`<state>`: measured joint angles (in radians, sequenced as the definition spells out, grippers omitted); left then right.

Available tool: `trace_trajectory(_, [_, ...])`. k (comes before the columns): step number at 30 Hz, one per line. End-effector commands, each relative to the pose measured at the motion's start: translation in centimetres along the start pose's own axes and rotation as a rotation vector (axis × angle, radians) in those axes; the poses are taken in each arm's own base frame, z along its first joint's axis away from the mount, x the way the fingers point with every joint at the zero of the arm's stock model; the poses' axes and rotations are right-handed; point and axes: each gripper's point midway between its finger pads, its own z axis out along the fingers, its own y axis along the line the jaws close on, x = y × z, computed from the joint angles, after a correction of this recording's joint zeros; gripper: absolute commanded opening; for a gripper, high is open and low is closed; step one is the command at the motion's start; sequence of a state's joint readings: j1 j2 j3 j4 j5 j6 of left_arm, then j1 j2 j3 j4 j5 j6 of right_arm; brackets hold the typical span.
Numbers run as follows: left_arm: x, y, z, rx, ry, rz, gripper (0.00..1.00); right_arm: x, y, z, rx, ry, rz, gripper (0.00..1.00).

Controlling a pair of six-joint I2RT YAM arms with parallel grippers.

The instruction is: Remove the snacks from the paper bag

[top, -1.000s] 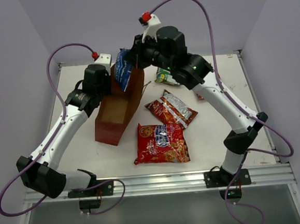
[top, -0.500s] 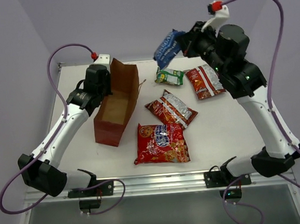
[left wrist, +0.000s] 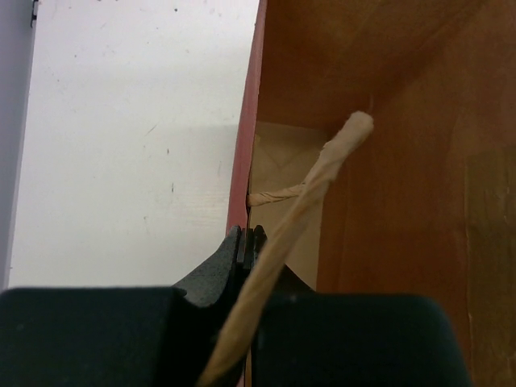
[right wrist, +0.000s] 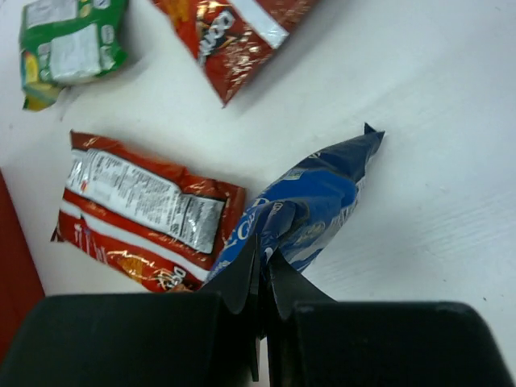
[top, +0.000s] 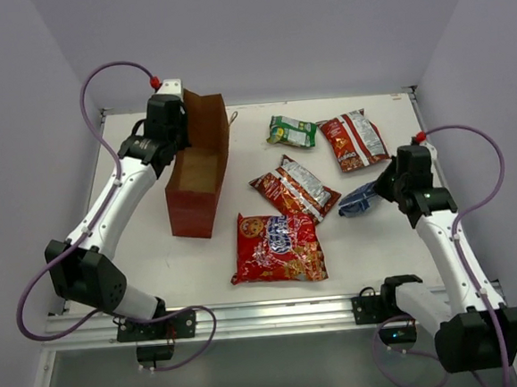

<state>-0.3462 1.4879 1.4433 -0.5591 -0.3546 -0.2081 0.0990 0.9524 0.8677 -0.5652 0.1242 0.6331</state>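
Observation:
The reddish-brown paper bag stands open at the left, and no packet shows in the part of its inside that I can see. My left gripper is shut on the bag's left wall at the rim, beside a twisted handle. My right gripper is shut on the blue packet, in the air over the table right of the middle. Four snacks lie loose: a green-white packet, a red chip bag, a second red chip bag and the larger red cookie bag.
The blue packet's lower end is close to the second red chip bag. The green-white packet and the other red chip bag lie farther back. The table's right edge runs just beyond my right arm.
My right arm has carried the blue packet from above the bag's mouth, over the back of the table, down to the right of centre. The left arm has shifted the bag slightly back.

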Motion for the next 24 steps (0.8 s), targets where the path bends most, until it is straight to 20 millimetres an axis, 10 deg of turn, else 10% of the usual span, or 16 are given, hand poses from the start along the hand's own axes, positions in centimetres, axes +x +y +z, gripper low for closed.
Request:
trace_trajectory(1, [-3.3,-0.5,0.3,0.032,-0.077,-0.077,0.00,-2.8,-0.7,-0.3,-0.032,-0.061,0.157,0.00])
trace_trajectory(11, [-4.0,-1.0,2.4,0.074,-0.079,-0.149,0.00,-8.4,-0.1,-1.7,-0.099,-0.186,0.268,0.00])
trace_trajectory(19, [-3.5,-0.4,2.2,0.067,-0.077,-0.172,0.06,5.0,-5.4,1.5,0.011,0.090,0.422,0.05])
trace_trajectory(24, [-3.8,-0.1,1.5,0.063,-0.085,-0.175,0.23,8.4,-8.0,0.0,0.130,0.140,0.466,0.28])
